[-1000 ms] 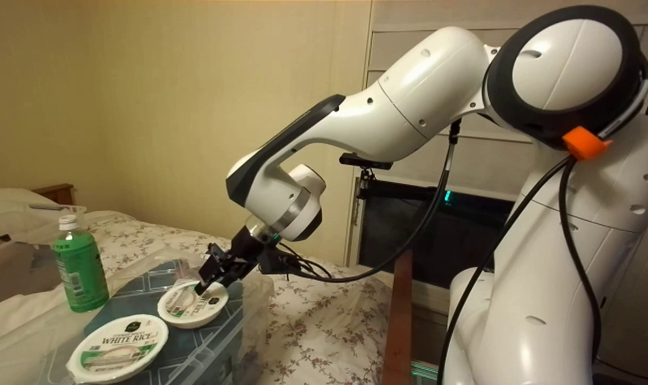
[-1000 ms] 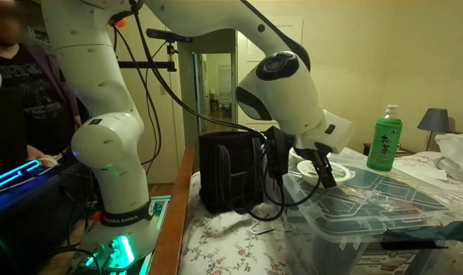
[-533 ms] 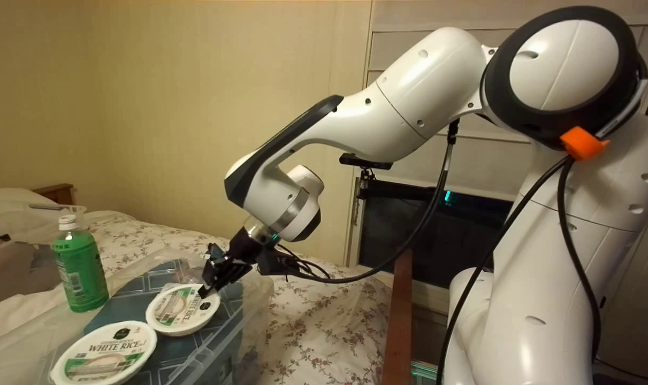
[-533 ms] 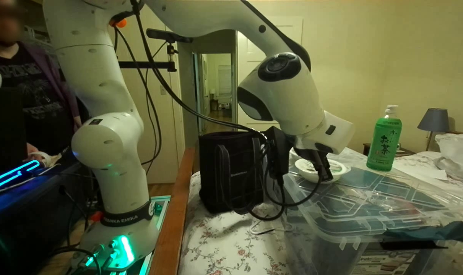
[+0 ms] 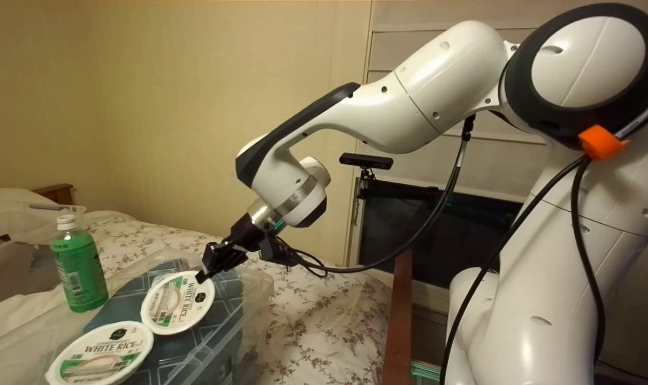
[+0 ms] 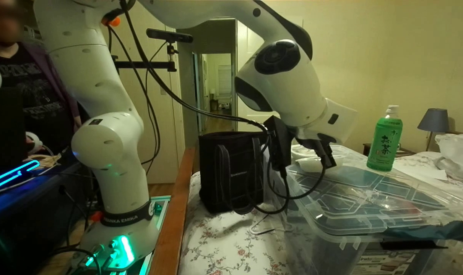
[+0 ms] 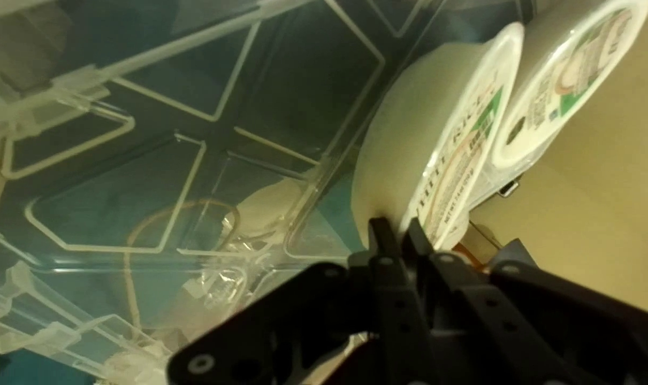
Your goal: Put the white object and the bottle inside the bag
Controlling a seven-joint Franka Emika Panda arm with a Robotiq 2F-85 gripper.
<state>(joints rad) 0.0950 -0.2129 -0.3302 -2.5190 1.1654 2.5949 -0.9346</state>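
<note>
Gripper (image 7: 398, 233) clamps a tilted "WHITE RICE" tub (image 5: 177, 303) by the rim; its twin (image 5: 100, 354), also "WHITE RICE", lies at its eight o'clock in an exterior view.

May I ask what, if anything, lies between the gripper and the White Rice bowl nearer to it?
Nothing: the wrist view shows the gripper shut directly on the rim of that tilted White Rice bowl.
</note>
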